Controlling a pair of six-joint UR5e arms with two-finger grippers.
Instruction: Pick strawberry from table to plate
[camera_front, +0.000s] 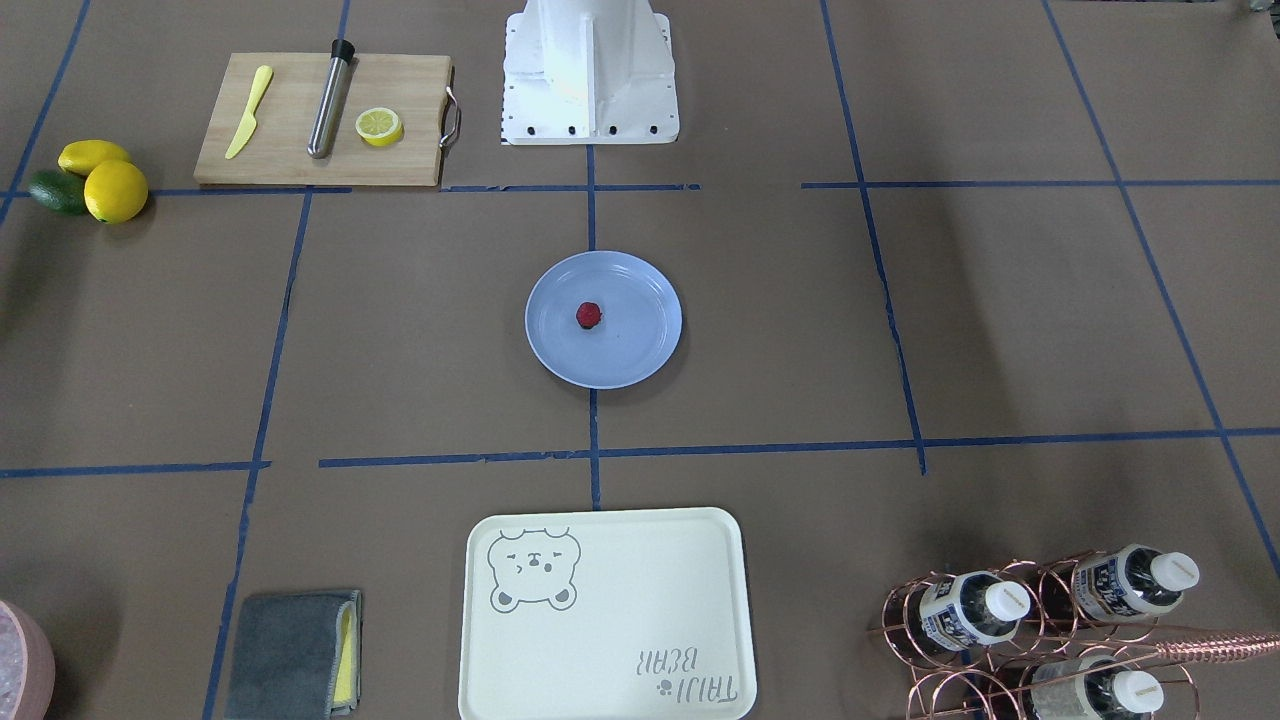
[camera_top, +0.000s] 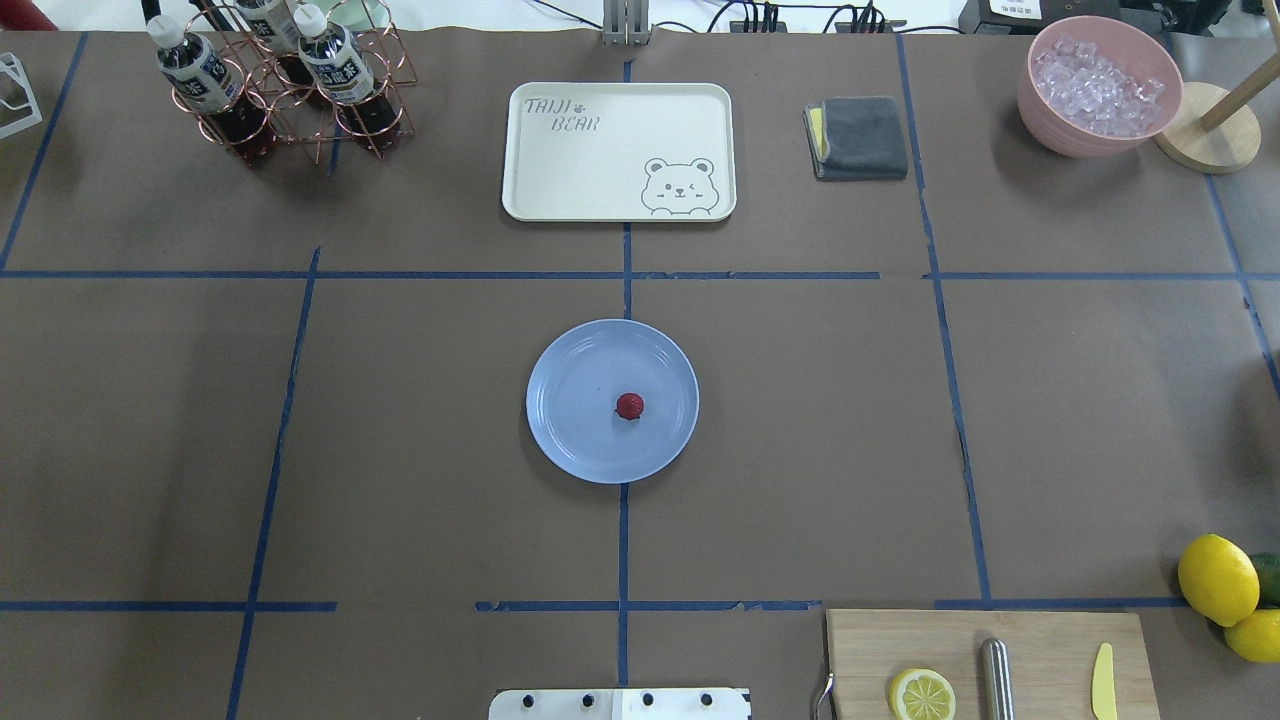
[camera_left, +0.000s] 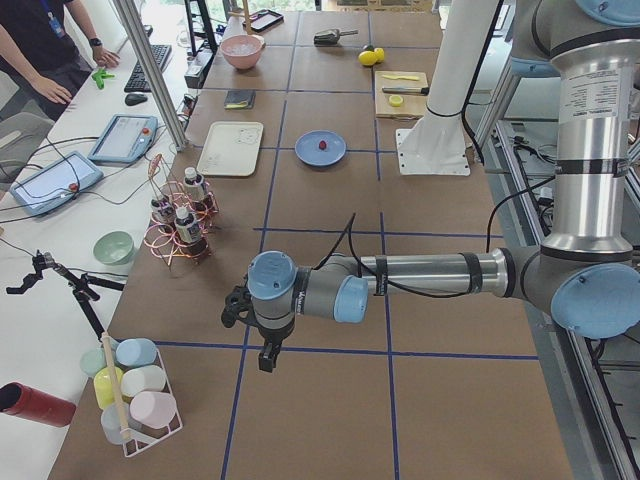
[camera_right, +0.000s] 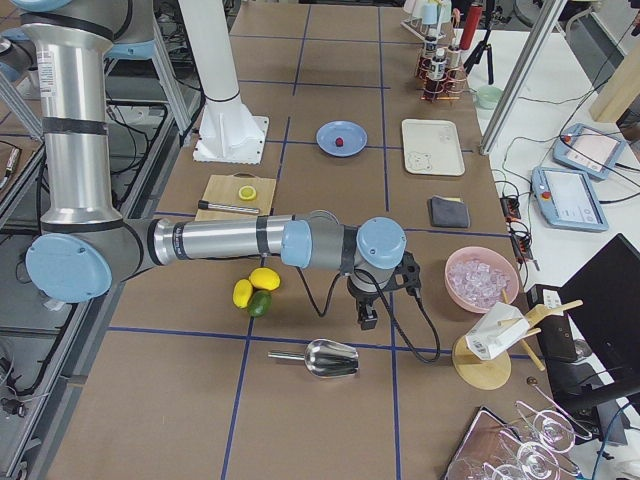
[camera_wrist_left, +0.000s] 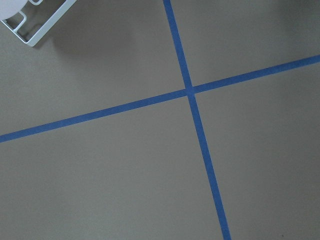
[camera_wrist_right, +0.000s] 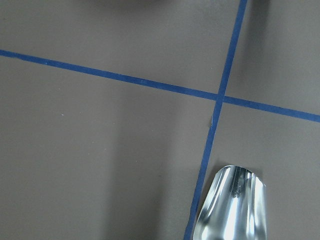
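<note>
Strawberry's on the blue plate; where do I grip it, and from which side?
Probably from straight above, closing on the strawberry across its round red middle. It sits low near the centre of the plate, whose raised rim would hinder a sideways approach.

The left arm (camera_left: 430, 275) holds its upper link upright, then runs its forearm level outward from the elbow. At the wrist, the left gripper (camera_left: 267, 360) points straight down. The right arm (camera_right: 220, 240) takes a matching pose, forearm level, with the right gripper (camera_right: 367, 318) hanging downward. Whether either gripper is spread or closed cannot be told from these side views.
</note>
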